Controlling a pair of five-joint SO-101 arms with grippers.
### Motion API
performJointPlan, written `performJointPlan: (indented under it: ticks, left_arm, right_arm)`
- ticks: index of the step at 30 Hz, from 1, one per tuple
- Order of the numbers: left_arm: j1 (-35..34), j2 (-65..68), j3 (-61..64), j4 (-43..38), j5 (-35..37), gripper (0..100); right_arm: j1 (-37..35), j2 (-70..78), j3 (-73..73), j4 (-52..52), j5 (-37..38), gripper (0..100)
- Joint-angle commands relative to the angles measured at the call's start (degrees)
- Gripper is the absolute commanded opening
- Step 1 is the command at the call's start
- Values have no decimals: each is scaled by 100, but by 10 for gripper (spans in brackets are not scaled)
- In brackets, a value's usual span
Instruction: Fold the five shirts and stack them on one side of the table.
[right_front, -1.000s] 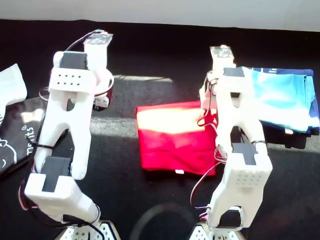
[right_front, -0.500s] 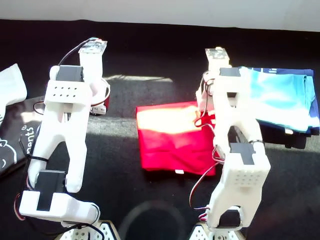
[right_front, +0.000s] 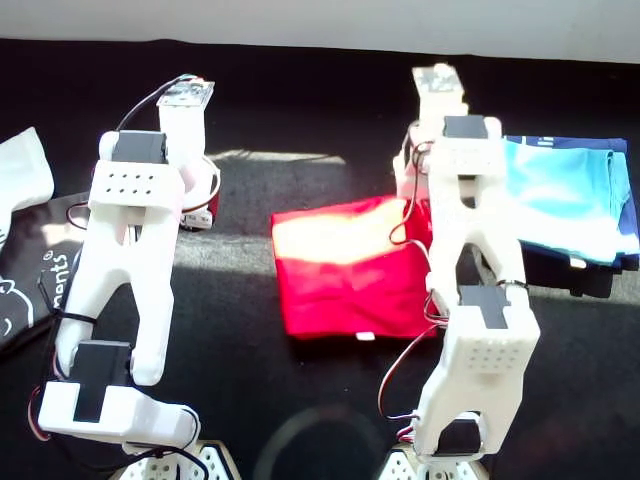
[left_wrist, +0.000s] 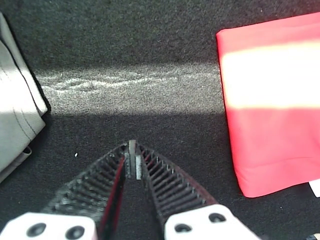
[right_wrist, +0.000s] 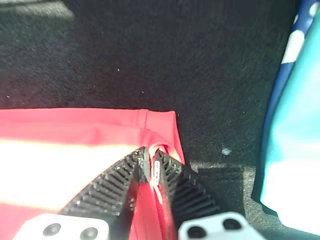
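The red shirt (right_front: 345, 270), just beside the teal-and-blue stack (right_front: 565, 200), corner nipped in the right pincer (right_wrist: 149, 165)
Best to drag low and land it squarely on the teal-and-blue stack, folds intact. The left pincer (left_wrist: 131, 160), closed on nothing, hangs over the desk (right_front: 300, 110), well apart from that stack. How many layers are pinched is hard to tell.

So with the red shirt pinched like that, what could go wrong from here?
The right end effector grips only a small pinch of the red shirt near one corner, so it may slip out, or the fold may open when pulled. The blue stack lies close by; dragging that way might rumple it.
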Motion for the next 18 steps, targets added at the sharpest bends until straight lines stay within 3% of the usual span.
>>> performJointPlan:
  ticks: [1, 12, 16, 18]
  left_arm:
    - [-31, -251, -13, -18, -35, 10]
    - [-40, -259, -13, 18, -35, 10]
    - [-40, -259, -75, 176, -35, 13]
    - [-40, -259, -75, 185, -35, 13]
  right_arm:
    - [-57, -22, -848, 233, 202, 6]
    - [-40, 611, -875, -22, 396, 20]
    - [-31, 338, -1165, 171, 105, 187]
    - [-40, 119, -1288, 391, 62, 224]
